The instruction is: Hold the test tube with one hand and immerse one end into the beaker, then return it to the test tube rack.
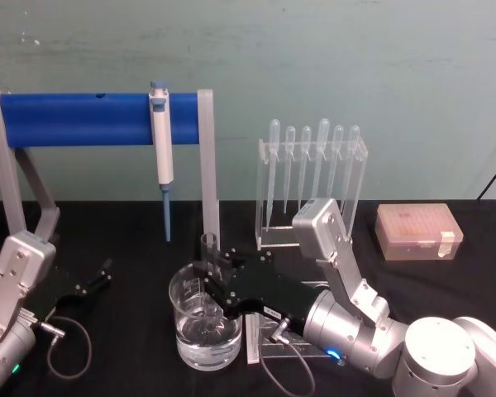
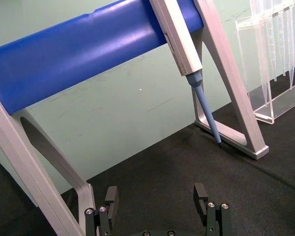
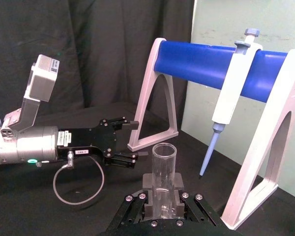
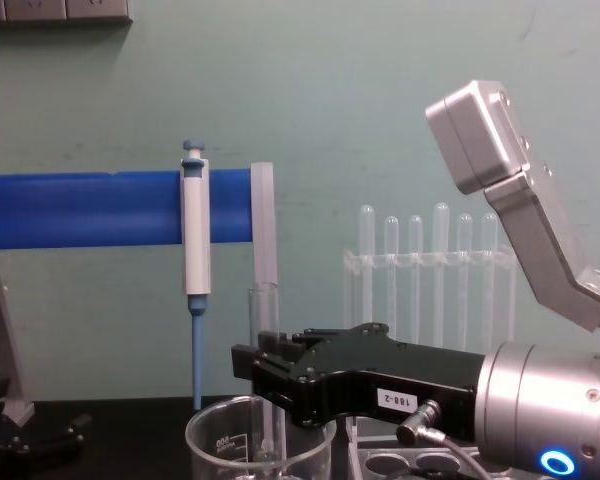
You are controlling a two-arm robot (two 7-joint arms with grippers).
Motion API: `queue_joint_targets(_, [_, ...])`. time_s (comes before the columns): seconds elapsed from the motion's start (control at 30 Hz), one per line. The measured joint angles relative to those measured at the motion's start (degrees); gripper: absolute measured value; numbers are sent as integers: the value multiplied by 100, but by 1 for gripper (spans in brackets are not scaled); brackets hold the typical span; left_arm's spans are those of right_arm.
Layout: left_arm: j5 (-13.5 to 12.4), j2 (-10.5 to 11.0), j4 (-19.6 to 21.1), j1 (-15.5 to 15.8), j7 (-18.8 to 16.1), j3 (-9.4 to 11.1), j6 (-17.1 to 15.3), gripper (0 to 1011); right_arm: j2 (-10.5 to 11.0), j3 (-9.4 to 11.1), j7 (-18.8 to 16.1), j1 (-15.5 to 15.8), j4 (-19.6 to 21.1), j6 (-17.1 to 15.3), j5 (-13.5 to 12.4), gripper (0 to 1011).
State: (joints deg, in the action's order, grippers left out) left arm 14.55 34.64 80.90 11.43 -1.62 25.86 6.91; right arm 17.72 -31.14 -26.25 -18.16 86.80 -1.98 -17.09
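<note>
Your black right gripper (image 1: 211, 275) reaches from 4 o'clock, the left gripper (image 1: 99, 277) sits splayed at 9 o'clock, and into the wide clear glass beaker (image 1: 186, 331) at 6 o'clock hangs the slim glass test tube (image 1: 208, 248), pinched upright by that right gripper, mouth up.

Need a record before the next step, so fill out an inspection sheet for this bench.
Surface: black table, nothing spilled that can be seen.
Job's things: test tube upright, lower end inside the beaker, which holds clear liquid; test tube rack beside the beaker.
Clutter: pipettor hanging on the blue stand; pipette rack; pink tip box.
Grippers: right gripper shut on the test tube; left gripper open, parked at the table's left.
Cables: grey cable looping from the left wrist.
Surroundings: pale green wall.
</note>
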Motion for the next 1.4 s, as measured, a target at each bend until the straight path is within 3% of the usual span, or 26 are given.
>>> queue_joint_targets(1.4, [0, 0, 0, 0, 0, 0, 0, 1000, 10, -11, 1, -17, 8, -15, -3, 227])
